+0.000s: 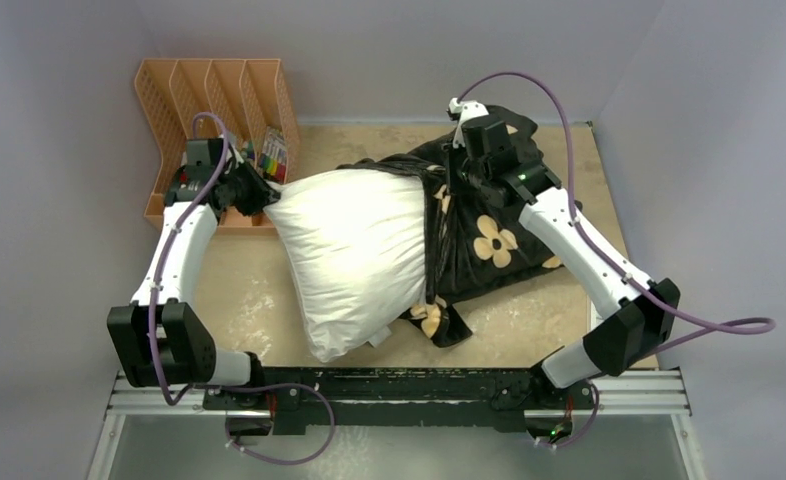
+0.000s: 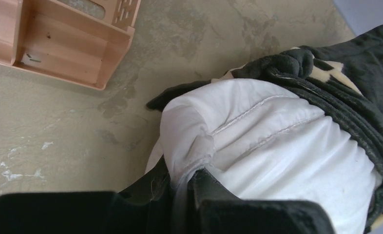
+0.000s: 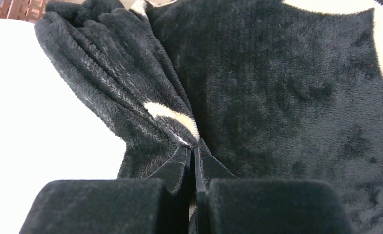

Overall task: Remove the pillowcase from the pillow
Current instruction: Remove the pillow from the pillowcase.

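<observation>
The left gripper (image 2: pixel 182 179) has its jaws clamped on a corner of the big white puffy pillow (image 1: pixel 354 250) on the beige table (image 1: pixel 254 300). The right gripper (image 3: pixel 194 158) has its jaws clamped on the black plush flower-printed pillowcase (image 1: pixel 494 245), which covers the pillow's right end.

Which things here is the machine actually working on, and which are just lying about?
Part of the job:
pillowcase, black with tan flowers, pulled partway off
pillow, white
left claw, pinching the pillow's corner
right claw, shut on bunched pillowcase

Just lying about:
orange file rack, back left
small colourful items in it, too small to identify
</observation>
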Available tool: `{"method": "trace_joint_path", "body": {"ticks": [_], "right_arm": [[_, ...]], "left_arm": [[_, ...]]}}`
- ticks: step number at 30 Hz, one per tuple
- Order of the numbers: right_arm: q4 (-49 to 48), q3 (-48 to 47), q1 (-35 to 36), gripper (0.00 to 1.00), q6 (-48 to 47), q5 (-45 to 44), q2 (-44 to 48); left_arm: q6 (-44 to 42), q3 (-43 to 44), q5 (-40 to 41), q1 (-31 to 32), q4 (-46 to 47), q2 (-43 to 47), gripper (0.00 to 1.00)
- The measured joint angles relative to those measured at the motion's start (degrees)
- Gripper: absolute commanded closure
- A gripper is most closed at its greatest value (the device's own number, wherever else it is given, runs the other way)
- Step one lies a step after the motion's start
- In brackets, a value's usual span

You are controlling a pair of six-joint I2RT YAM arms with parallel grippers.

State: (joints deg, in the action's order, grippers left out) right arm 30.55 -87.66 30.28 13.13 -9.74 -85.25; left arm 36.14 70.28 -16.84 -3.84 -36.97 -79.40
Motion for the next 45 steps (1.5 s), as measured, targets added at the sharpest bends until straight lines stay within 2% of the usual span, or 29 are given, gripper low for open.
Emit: {"method": "trace_joint_path", "body": {"ticks": [2,3,6,9,12,15,20,21,26,28,31,33,37,40,43,45], "right_arm": [[0.02,-0.02,-0.13,0.98,0.59,0.72,-0.59],[-0.04,-0.02,-0.07,0.91,0.70,1.60,-0.85],[-0.83,-0.02,-0.31,0.53,0.63,4.70,-1.27],[-1.92,-0.13,-0.79,0.34,0.04,7.17,-1.29],[-2.23,-1.57,-1.38,0.27,-0.04,8.72,-1.84],[-3.61,-5.09,-1.66,0.26,-0.07,9.46,-4.13],[-6.45,-14.97,-1.81,0.24,-0.07,11.85,-13.16],[-6.40,-17.90,-1.81,0.24,-0.04,12.72,-16.00],[-2.91,-28.74,-1.79,0.38,-0.74,17.79,-27.98],[-0.85,-28.55,-1.79,0.51,-1.62,19.47,-29.97],[-3.13,-19.30,-1.81,0.71,-2.95,21.09,-28.13],[-6.19,-13.16,-1.97,0.85,-3.32,20.83,-25.31],[-11.61,-4.50,-2.29,1.00,-3.39,20.06,-18.01],[-14.10,-1.03,-2.27,1.00,-3.19,20.13,-14.56],[-18.60,3.58,-2.34,1.00,-3.02,20.87,-12.61],[-23.45,7.80,-2.43,1.00,-2.67,21.35,-11.19]], "left_arm": [[-0.11,-0.15,-2.23,-1.86,0.00,0.00,1.00],[-0.31,-0.28,-2.95,-2.32,0.02,0.00,1.00],[-0.90,-0.81,-4.28,-3.19,-0.04,0.00,1.00],[-1.77,-0.81,-4.39,-3.28,-0.07,0.00,1.00],[-2.97,-0.98,-4.33,-3.45,-0.20,0.02,1.00],[-3.52,-2.64,-4.44,-3.72,0.55,0.74,1.00],[-3.85,-8.74,-3.96,-4.22,2.21,5.90,1.00],[-3.85,-9.90,-3.96,-4.33,2.47,7.30,1.00],[-4.39,-11.04,-3.39,-4.42,1.90,9.35,0.70],[-4.61,-11.04,-2.95,-4.50,1.92,9.35,0.59],[-5.64,-9.14,-2.14,-4.76,0.46,8.33,0.36],[-6.88,-5.38,-1.33,-4.81,-0.92,6.38,0.31],[-9.01,2.75,-0.02,-4.81,0.00,3.96,0.25],[-10.95,5.99,-1.77,-2.58,1.60,3.61,0.23],[-15.10,8.70,-3.52,5.86,1.36,1.66,0.22],[-17.97,8.59,-6.88,12.33,0.72,0.55,0.15]]}}
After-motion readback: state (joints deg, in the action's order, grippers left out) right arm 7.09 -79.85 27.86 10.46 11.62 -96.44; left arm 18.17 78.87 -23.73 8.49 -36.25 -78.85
